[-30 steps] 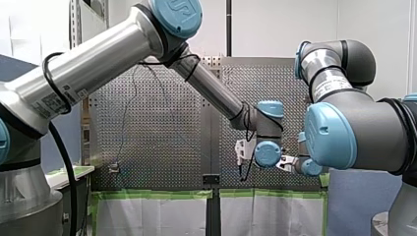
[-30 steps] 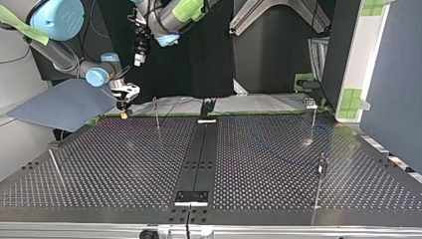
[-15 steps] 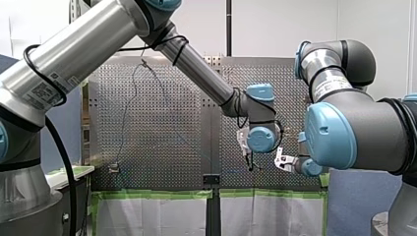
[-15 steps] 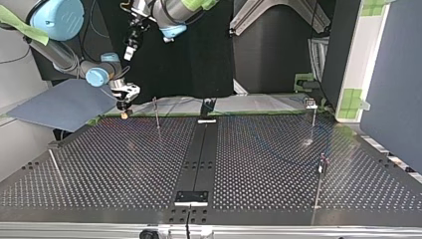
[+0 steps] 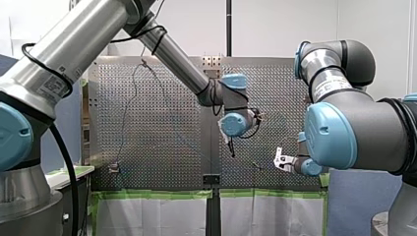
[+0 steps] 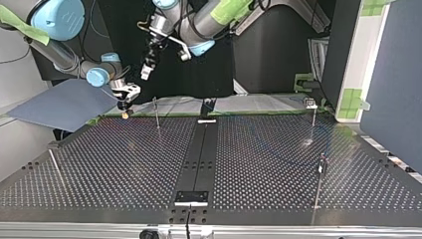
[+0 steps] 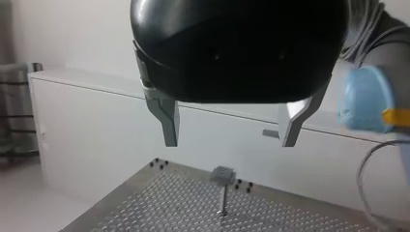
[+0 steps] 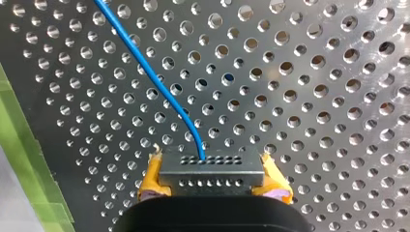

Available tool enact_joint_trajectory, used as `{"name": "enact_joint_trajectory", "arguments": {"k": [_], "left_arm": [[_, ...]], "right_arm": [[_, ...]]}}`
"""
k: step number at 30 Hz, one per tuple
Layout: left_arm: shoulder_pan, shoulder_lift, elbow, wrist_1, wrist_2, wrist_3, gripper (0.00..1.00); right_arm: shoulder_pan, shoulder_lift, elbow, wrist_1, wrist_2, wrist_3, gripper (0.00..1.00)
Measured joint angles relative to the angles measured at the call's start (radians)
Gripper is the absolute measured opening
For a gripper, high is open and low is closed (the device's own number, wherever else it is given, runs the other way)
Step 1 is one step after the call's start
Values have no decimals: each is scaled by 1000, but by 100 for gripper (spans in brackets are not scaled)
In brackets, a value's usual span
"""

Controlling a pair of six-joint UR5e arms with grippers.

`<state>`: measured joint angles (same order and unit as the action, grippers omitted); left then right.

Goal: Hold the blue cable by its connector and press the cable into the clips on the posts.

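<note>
Right gripper: yellow pads pinching the connector, one pad on each end, low over the table.
Connector: small grey block with rows of tiny holes, sitting square between the pads.
Cable: blue. It leaves the connector's front face and runs ahead of the gripper toward its 11 o'clock, across the table holes. I can't tell if it's touching the plate.
Left gripper: black, metal fingers spread wide, gripping air, well up off the table.
Post: upright on the table with a clip on top, ahead of my left gripper and lower down.
Top view: my right gripper sits at the table's 10 o'clock by the far edge, with green tape along that edge. My left gripper hangs high above it at roughly 1 o'clock. Another post stands just at my right gripper's 3 o'clock.
</note>
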<state>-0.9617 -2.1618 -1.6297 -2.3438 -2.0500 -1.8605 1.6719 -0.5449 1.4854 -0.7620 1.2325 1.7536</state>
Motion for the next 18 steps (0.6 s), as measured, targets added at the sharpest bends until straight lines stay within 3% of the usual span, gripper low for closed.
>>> {"name": "enact_joint_trajectory", "arguments": {"k": [7, 18], "left_arm": [[70, 70, -71, 20, 55, 8, 100], [183, 183, -183, 22, 42, 60, 100]], "right_arm": [[3, 0, 0, -2, 1, 0, 0], [3, -1, 0, 2, -4, 0, 0]]}}
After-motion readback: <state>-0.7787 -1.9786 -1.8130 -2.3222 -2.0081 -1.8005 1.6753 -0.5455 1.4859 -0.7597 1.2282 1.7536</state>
